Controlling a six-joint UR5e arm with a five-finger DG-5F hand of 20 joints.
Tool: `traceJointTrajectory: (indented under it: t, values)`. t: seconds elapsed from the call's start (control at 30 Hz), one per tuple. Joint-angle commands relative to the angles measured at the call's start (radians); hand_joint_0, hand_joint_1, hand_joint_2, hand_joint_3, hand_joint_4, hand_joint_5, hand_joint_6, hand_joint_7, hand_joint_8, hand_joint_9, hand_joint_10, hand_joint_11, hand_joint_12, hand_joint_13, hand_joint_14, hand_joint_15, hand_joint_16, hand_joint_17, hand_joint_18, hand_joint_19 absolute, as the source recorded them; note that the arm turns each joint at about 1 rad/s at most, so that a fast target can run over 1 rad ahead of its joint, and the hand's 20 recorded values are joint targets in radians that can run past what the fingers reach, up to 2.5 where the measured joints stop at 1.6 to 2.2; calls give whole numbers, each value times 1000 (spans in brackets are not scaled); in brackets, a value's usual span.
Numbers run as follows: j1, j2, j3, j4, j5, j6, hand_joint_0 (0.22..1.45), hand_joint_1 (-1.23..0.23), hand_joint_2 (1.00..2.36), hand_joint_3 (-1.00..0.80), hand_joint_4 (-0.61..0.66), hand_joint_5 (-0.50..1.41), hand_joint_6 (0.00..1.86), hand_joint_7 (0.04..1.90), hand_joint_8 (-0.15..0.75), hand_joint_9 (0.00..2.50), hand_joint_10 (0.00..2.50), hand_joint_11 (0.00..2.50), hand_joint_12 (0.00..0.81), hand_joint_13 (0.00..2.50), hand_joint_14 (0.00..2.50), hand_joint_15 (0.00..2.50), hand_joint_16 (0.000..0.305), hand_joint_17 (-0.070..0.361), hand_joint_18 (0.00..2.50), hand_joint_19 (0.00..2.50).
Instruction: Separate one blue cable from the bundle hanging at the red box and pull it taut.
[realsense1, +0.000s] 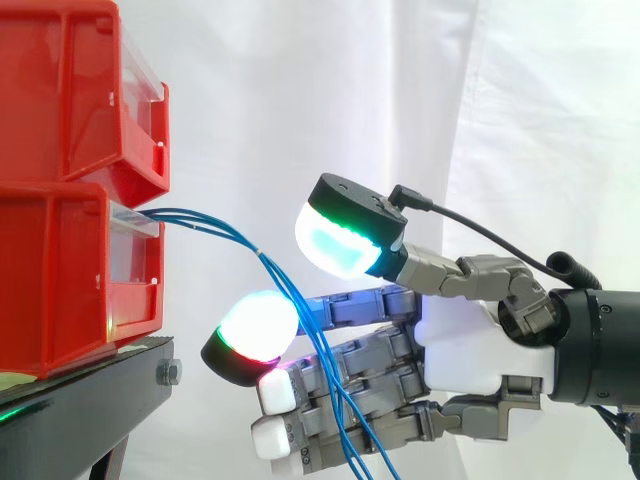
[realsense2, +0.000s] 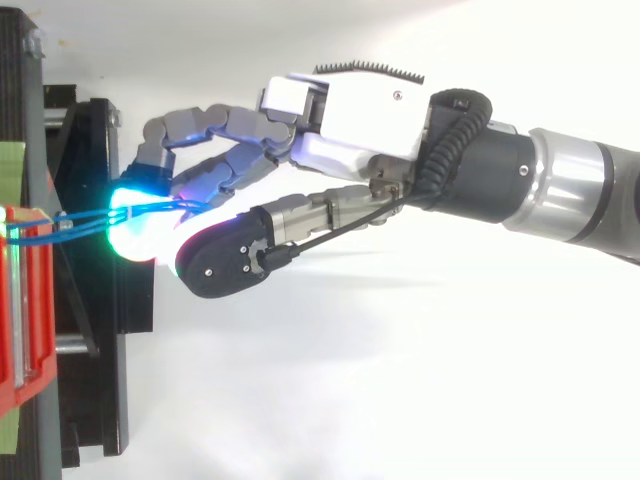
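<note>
Hanging from the front of the lower red box (realsense1: 60, 290), the bundle of blue cables (realsense1: 262, 252) leaves the box ahead of the hand's fingertips. It arcs toward the hand (realsense1: 460, 350), then drops across the fingers and out below the hand. The bundle's long axis is near level at the box end and steep where it crosses the fingers, so it runs across the finger axis, not along it. The strands lie close together, and none stands clear of the others.

The hand points at the box with its fingers half bent and relaxed. The thumb pad (realsense1: 340, 245) sits above the bundle. The glowing fingertip (realsense1: 255, 325) sits below and ahead of the thumb pad, well apart from it, and the cables pass through the gap between them. No pinch on any strand is visible, so the hand holds nothing. Whether one strand lies between two fingers cannot be told.

Judgement: separation is not yet done. The coming move turns on that gap: thumb and fingertip must close on one strand only, then draw away from the box.

Beyond the fingertips, the lower box sits under a second red box (realsense1: 60, 90) on a black stand (realsense1: 90, 400).
</note>
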Motion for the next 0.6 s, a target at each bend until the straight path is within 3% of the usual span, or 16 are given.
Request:
traceJointTrajectory:
  t: [0.0, 0.17, 0.43, 0.57]
  values:
    - [1, 0, 0, -4, 1, -7, 543, -563, 1005, -422, 150, -170, 503, 1034, 236, 700, 15, 472, 288, 701, 12, 326, 28, 62, 500, 245]
    - [4, -3, 0, -7, 5, -33, 539, -565, 1006, -421, 156, -178, 503, 969, 232, 657, 11, 387, 287, 669, 13, 309, 29, 65, 480, 252]
    - [4, -13, 0, -16, 2, -18, 539, -566, 1006, -418, 165, -172, 503, 994, 234, 675, 12, 430, 287, 679, 12, 328, 29, 65, 484, 248]
    - [-4, -11, 0, -33, -8, -13, 541, -566, 1006, -417, 169, -171, 503, 1000, 237, 682, 12, 454, 287, 686, 12, 331, 28, 64, 487, 257]
